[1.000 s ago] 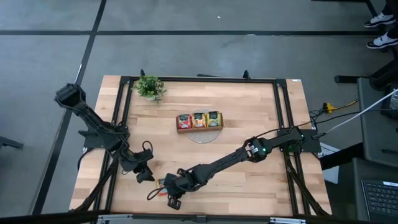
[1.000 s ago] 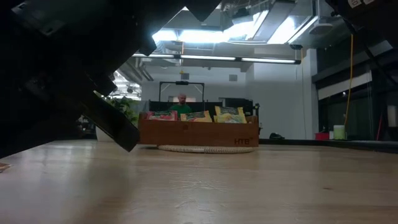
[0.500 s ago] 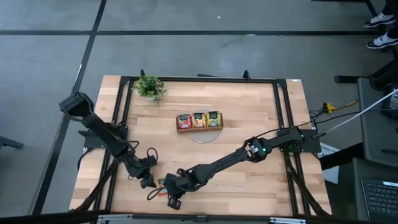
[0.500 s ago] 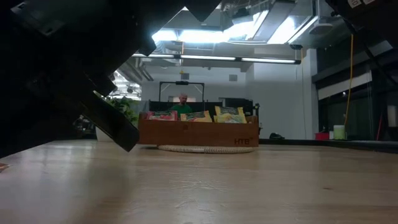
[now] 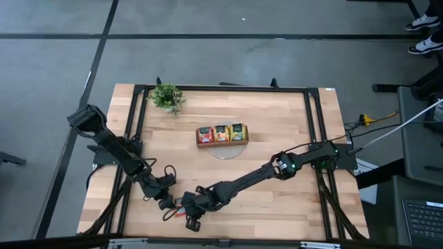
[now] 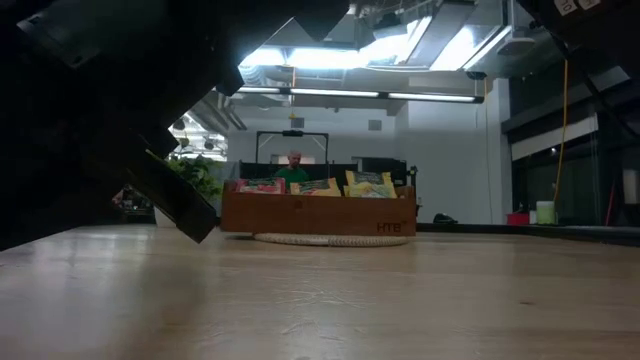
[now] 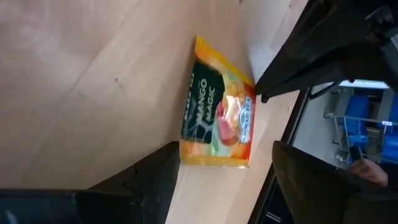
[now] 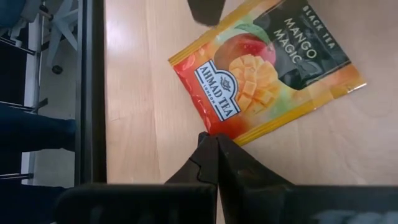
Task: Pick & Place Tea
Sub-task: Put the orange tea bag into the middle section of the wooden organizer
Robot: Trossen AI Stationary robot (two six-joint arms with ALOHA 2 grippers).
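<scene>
One tea sachet [image 7: 217, 118], orange and red with a dark "Mango Magic" label, lies flat on the wooden table near its front left. My left gripper [image 7: 227, 152] is open low over it, a finger on either side of the sachet's near end, clear of it. My right gripper [image 8: 209, 138] is shut, reaching across from the right, its tips at the sachet's opposite edge. In the high view the sachet [image 5: 181, 203] shows as a small orange patch between my left gripper [image 5: 165, 201] and my right gripper [image 5: 187, 207]. More tea stands in the tray [image 5: 221, 134]. My right gripper's shut fingertips [image 8: 208, 142] slant down to the sachet's red-orange edge [image 8: 219, 129]. I cannot tell whether they touch that edge or stop just short of it. The sachet lies flat on the table.
The wooden tray of sachets [image 6: 318, 212] sits on a round mat at the table's middle far side, with a small potted plant [image 5: 166, 97] at the far left. Black frame rails [image 5: 131, 138] run along the table's sides. A person [image 6: 293, 165] shows far behind.
My left gripper has come down and toward the table's near right, closing in on the sachet and the right gripper, and has stayed open. The sachet has not moved.
</scene>
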